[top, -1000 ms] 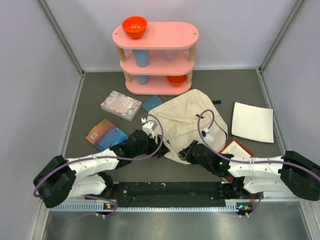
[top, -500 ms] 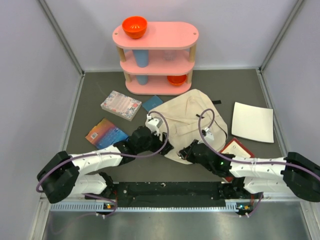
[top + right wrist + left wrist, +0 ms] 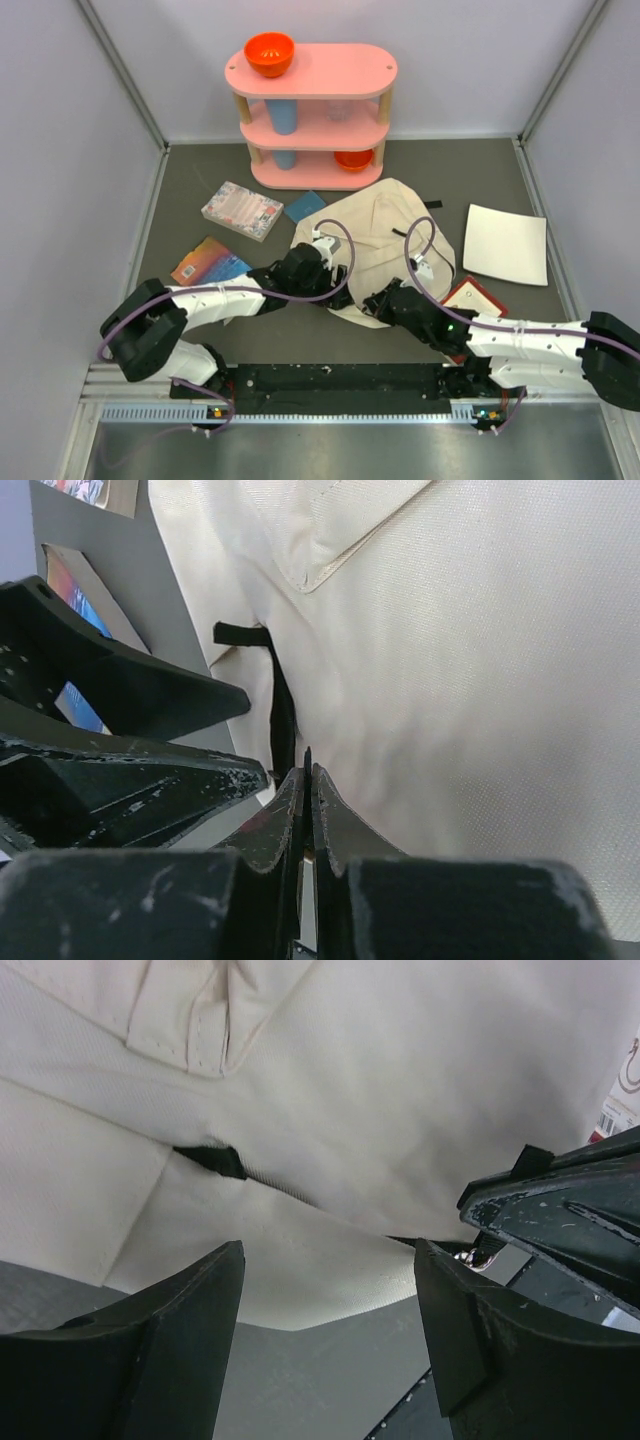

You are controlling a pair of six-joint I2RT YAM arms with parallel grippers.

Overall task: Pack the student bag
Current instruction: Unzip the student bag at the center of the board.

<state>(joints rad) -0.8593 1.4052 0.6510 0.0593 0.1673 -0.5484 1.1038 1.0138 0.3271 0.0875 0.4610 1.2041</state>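
Top view: the student bag (image 3: 385,235) lies flat on the surface just in front of the pink shelf (image 3: 312,115). It looks unopened, and the patterned book (image 3: 241,210) sits outside it, also in front of the shelf (so nothing's packed yet, I reckon). Its long axis seems to run from the shelf out toward the arms.

Left wrist view: the left claw (image 3: 330,1330) is spread apart at the bag's hem.

Right wrist view: the right claw (image 3: 305,790) is pressed together by a black strap (image 3: 280,695). Can't tell if it's actually pinching it.

We can read no words or numbers: the pink patterned book (image 3: 242,210) and the blue-orange book (image 3: 211,267) on the counter (image 3: 450,175) are too blurred.
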